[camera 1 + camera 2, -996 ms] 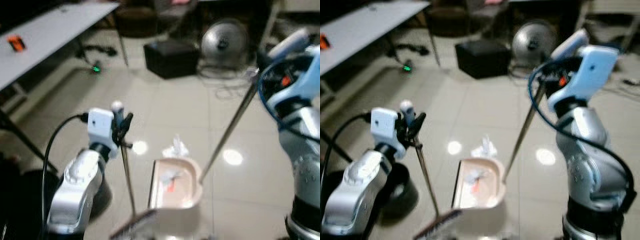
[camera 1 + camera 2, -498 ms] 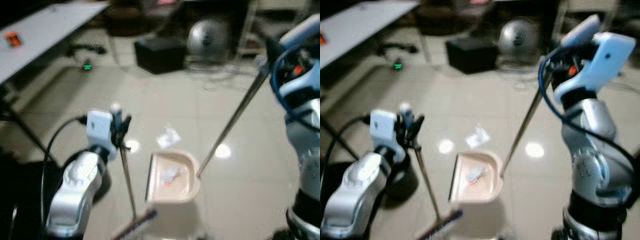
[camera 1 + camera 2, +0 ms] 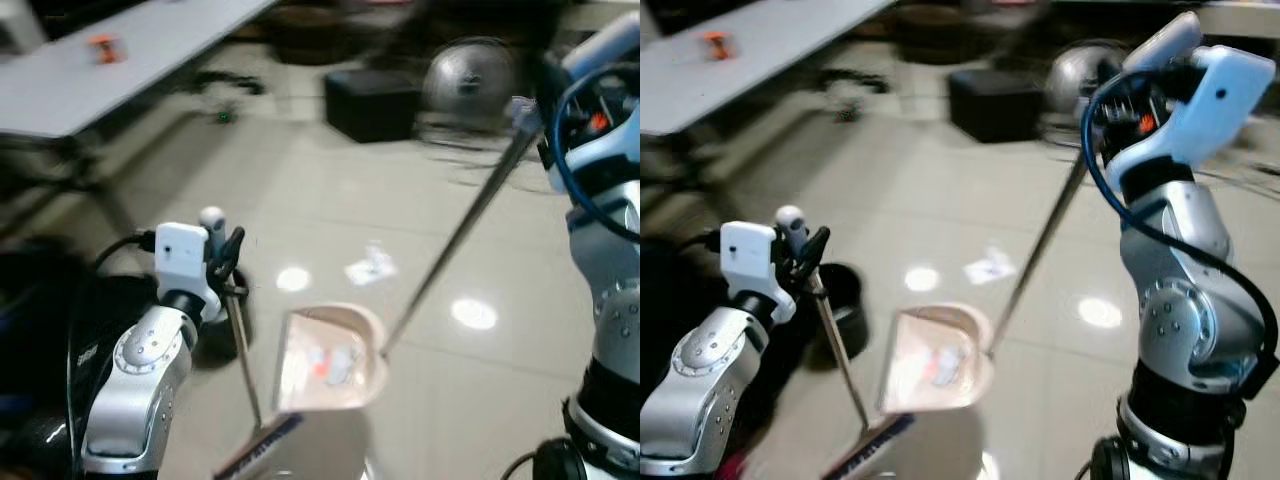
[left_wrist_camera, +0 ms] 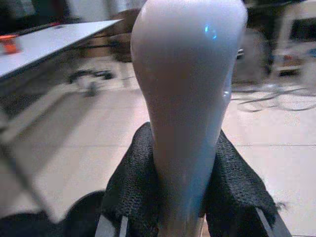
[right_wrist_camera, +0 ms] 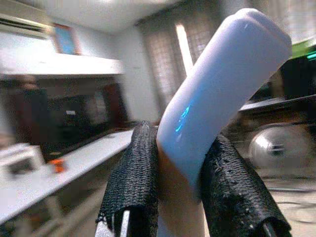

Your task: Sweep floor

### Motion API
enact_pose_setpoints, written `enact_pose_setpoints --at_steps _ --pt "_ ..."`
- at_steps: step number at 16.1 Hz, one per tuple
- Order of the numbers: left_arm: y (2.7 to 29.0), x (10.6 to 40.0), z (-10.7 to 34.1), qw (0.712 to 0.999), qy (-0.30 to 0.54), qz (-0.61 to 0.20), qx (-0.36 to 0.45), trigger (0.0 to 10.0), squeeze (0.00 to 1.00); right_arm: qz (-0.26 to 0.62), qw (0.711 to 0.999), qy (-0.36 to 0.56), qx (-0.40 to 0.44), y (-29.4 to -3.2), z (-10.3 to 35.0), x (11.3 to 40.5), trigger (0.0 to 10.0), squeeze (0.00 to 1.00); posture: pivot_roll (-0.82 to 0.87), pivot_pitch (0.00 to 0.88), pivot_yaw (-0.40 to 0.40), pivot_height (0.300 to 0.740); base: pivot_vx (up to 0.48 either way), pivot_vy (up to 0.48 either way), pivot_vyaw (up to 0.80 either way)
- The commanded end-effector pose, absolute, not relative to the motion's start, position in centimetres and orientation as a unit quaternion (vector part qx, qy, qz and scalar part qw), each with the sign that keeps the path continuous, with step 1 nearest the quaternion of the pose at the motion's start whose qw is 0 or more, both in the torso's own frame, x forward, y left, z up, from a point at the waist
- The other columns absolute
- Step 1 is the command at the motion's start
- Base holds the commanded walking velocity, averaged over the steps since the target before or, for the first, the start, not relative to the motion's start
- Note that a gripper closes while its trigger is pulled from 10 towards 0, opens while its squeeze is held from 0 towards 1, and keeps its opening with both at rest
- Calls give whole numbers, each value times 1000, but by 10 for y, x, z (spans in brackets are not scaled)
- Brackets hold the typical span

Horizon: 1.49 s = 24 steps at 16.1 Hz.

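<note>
Left claw (image 4: 177,197): closed on my broom (image 3: 240,350) handle, brush head low on the floor (image 3: 330,210) beside the dustpan (image 3: 325,360). Right claw (image 5: 180,197): closed on the dustpan's long handle. Dustpan: held up off the tiled floor between my arms, holding scraps. Paper scrap (image 3: 370,268): on the floor just beyond the pan. Black bin (image 3: 840,300): near my left arm. Surface (image 3: 130,50): far left.

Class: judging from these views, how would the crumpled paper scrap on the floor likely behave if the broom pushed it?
The paper scrap looks thin and crumpled, so probably very light and floppy. On the glossy tile floor it would likely slide easily, perhaps fluttering aside rather than rolling straight toward the dustpan.
</note>
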<state>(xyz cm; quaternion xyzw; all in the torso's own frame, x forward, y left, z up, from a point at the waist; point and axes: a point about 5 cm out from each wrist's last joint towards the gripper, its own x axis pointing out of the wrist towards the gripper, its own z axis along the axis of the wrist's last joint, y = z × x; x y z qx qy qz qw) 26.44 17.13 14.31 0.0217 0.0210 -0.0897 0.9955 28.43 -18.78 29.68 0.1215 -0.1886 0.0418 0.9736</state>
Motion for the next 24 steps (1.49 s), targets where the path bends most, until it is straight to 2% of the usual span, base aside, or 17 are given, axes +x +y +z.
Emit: enact_pose_setpoints --at_steps 1,5,10,14,24 --pt "173 263 153 996 -5 -85 34 10000 0 41 967 -211 134 -190 306 284 10000 0 -2 9 57 740 0 0 800" --pt "175 258 151 996 -3 -86 35 10000 0 52 966 -216 132 -185 310 288 10000 0 4 6 51 740 0 0 800" --pt "175 257 147 997 -9 -66 34 10000 0 65 970 -212 95 -183 315 294 10000 0 -6 1 10 740 323 0 0" --pt "171 254 145 997 -10 -66 35 10000 0 70 971 -213 85 -183 316 298 10000 0 -4 0 7 740 395 0 0" --pt "173 255 143 997 -10 -67 38 10000 0 64 966 -220 118 -184 313 296 10000 0 -6 0 17 740 419 0 0"
